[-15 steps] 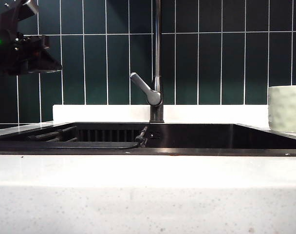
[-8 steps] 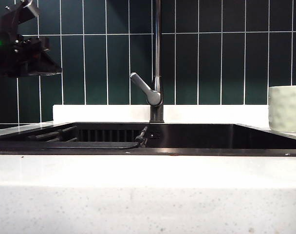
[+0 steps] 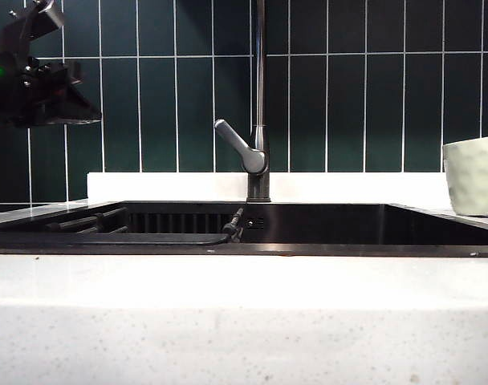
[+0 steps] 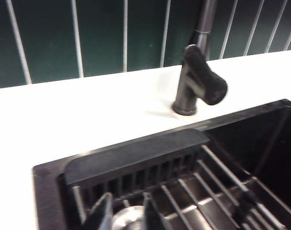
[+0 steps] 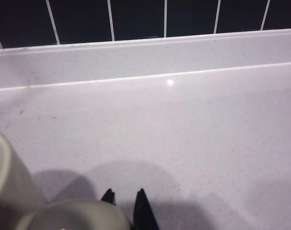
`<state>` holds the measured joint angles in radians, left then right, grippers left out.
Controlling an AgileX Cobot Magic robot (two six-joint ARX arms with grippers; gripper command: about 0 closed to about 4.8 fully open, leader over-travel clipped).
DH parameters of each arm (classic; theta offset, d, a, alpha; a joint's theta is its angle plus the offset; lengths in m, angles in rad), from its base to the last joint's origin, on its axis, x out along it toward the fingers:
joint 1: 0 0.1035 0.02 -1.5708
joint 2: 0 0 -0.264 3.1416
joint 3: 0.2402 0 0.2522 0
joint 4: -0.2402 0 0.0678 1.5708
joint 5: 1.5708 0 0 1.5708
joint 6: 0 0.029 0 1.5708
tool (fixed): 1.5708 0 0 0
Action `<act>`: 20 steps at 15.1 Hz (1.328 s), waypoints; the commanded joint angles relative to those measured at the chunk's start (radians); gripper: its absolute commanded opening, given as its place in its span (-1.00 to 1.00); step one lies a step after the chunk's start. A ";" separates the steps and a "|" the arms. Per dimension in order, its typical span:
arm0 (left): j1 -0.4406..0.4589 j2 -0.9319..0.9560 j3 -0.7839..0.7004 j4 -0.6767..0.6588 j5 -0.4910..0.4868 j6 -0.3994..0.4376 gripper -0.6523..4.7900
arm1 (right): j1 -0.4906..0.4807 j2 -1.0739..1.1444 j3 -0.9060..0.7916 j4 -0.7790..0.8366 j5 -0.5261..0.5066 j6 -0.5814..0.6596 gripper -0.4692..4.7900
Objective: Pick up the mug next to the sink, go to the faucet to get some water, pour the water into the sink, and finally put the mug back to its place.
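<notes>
The mug (image 3: pixel 472 176) sits tilted at the right edge of the exterior view, on the desk (image 3: pixel 244 313) beside the sink (image 3: pixel 308 228). In the right wrist view its handle lies just beside the right fingers (image 5: pixel 143 211), whose dark tips stand close together near the mug; whether they pinch it cannot be told. The left fingers (image 4: pixel 105 215), slightly spread and holding nothing, hang over the sink's rack (image 4: pixel 184 187), with the faucet (image 4: pixel 195 76) well beyond them.

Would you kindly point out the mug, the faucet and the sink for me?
mug (image 3: pixel 471 178), exterior view, on its dimpled side wall.
faucet (image 3: pixel 241 147), exterior view, on its grey lever handle.
sink (image 3: pixel 324 249), exterior view, on its front rim.
</notes>
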<state>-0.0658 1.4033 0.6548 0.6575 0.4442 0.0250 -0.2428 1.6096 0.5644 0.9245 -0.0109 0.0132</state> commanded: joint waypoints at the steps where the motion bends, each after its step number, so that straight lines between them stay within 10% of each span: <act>1: 0.000 -0.002 0.004 0.013 0.032 -0.029 -0.45 | 0.003 -0.068 0.001 -0.008 0.008 -0.014 -0.83; 8: 0.000 0.005 0.040 0.027 0.094 -0.043 -0.45 | 0.042 -0.209 0.002 -0.019 -0.065 0.098 -0.83; 20: -0.035 0.381 0.407 0.010 0.213 -0.057 -0.20 | 0.440 -0.160 0.465 -0.548 -0.100 0.100 -0.83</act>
<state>-0.0975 1.7618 1.0355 0.6552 0.6193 -0.0193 0.1875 1.4464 0.9985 0.3481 -0.1093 0.0967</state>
